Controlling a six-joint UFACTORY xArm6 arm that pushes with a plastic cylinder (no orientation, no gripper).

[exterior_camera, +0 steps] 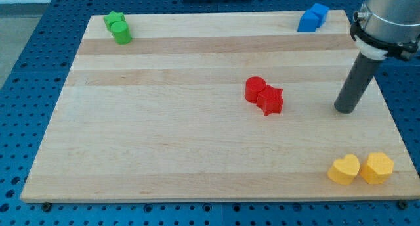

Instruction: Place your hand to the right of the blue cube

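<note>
Rod end, called my tip (344,111), rests on the bench (197,154) at the view's right, roughly level with the red blocks and well apart from them. There is no tool fitted to grasp with: the arm ends in a plain dark rod, so nothing is clenched, released or held.

Blue cube (317,14) sits at the view's top right, close to the bench's far edge. A second blue block (307,22) touches it on its lower left. My tip lies well below the blue pair and somewhat to their right, touching neither.

Other items: a red cylinder (254,89) touching a red star (271,100) near the middle; a green star (115,20) and a green cylinder (121,33) touching at the top left; a yellow heart (344,169) just beside a yellow hexagon-like block (377,167) at the bottom right.

Judgement: the approach step is in hand and not finished. The next move calls for travel toward the view's top, holding to the right of the cube so as not to strike it. Only a narrow strip of bench lies between the cube and the right edge, so the stop must be careful.
</note>
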